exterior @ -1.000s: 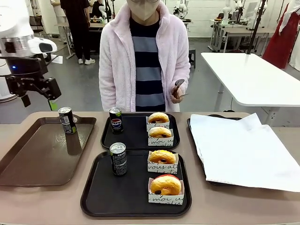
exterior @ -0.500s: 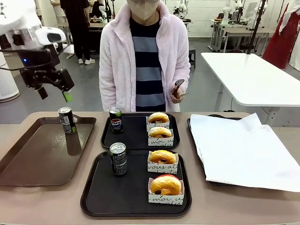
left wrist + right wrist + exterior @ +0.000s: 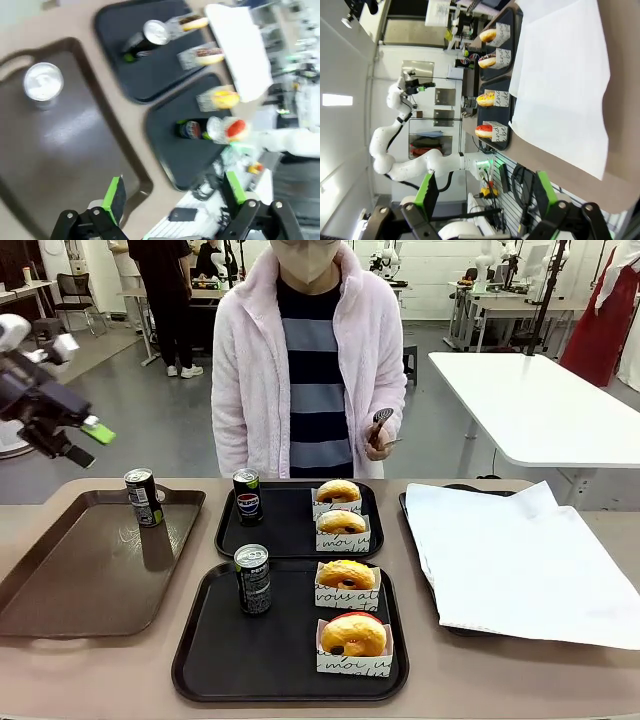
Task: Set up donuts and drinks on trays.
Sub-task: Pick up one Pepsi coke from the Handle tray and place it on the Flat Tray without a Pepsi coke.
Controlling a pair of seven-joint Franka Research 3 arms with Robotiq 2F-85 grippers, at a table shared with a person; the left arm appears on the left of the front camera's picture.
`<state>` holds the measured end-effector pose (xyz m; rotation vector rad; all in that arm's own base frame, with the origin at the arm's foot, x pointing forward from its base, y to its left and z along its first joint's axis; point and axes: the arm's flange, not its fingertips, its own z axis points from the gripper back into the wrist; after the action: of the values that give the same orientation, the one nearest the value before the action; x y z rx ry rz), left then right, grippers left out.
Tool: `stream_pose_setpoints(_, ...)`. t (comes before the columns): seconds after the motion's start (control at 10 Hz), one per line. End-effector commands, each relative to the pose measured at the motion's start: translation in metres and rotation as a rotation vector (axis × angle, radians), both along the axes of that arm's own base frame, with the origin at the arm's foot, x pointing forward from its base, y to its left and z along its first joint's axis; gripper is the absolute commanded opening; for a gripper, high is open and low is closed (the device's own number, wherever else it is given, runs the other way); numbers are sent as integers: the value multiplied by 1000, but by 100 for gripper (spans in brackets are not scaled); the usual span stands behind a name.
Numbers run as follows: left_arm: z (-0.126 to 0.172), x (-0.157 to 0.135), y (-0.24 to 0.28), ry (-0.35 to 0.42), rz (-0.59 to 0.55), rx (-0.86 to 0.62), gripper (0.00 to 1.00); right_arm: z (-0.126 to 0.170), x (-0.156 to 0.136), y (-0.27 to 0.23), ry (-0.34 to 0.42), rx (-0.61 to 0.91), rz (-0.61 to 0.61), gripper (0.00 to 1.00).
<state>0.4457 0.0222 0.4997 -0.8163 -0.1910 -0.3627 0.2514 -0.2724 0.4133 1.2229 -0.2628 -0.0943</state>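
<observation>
My left gripper [image 3: 172, 192] hangs with jaws wide and empty, and the lone upright can [image 3: 43, 83] on the brown tray [image 3: 75, 145] stands ahead of my fingertips, top facing me, nearer this arm than my right.

my pads [image 3: 114, 196]: bright green on black fingers
trays [image 3: 290, 645]: two matte black
brown tray [image 3: 85, 560]: glossy brown
donuts [image 3: 352, 634]: golden-brown, white sleeves with dark script
drinks [image 3: 252, 579]: dark cans, silver tops
person's jacket [image 3: 245, 360]: pale pink over a grey-navy striped shirt
</observation>
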Motion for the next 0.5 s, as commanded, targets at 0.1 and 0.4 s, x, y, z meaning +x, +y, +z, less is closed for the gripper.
stream_pose_setpoints(0.1, -28, -15, 85, 54, 141, -308, 100, 0, 0, -1, -18, 11, 1, 100)
stream_pose_setpoints(0.4, -60, -45, 150, 117, 298, -351, 100, 0, 0, -1, -18, 11, 1, 100)
